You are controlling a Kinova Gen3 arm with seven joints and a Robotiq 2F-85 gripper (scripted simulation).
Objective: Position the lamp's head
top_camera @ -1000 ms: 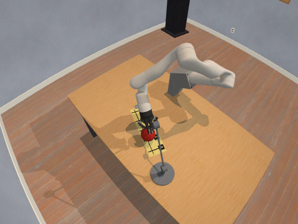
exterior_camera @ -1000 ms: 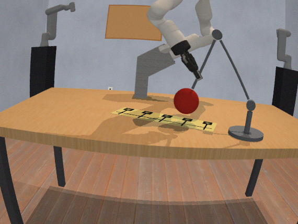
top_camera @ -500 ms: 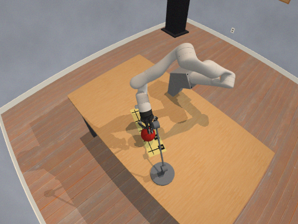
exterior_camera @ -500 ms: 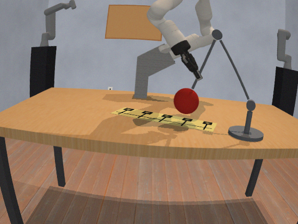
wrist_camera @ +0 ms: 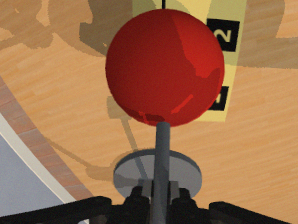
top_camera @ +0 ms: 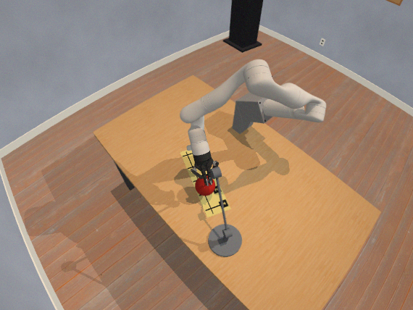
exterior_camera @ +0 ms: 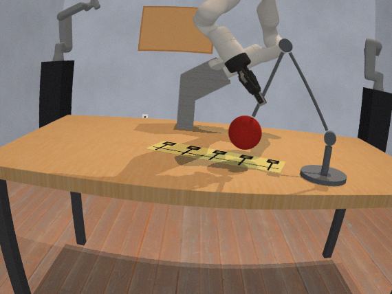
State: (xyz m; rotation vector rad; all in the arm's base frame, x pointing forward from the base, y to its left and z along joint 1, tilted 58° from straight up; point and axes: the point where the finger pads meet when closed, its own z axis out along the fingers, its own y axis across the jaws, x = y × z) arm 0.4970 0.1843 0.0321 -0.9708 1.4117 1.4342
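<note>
The lamp has a round grey base (exterior_camera: 323,175) near the bench's right end, a thin two-part arm with an upper joint (exterior_camera: 285,44), and a red ball head (exterior_camera: 245,132). The head hangs above the yellow marked strip (exterior_camera: 216,156), about over the second mark from the base end. In the wrist view the head (wrist_camera: 165,67) covers the strip beside mark 2 (wrist_camera: 225,35). My gripper (exterior_camera: 260,98) is shut on the lamp's thin rod (wrist_camera: 160,163) just above the head. In the top view the gripper (top_camera: 208,178) stands right over the head (top_camera: 205,187).
The strip carries several numbered marks along a long line. A grey block (exterior_camera: 199,94) at the bench's far side carries my arm. The bench's front edge runs close to the strip. Black pedestals (exterior_camera: 55,93) stand beyond the bench on both sides.
</note>
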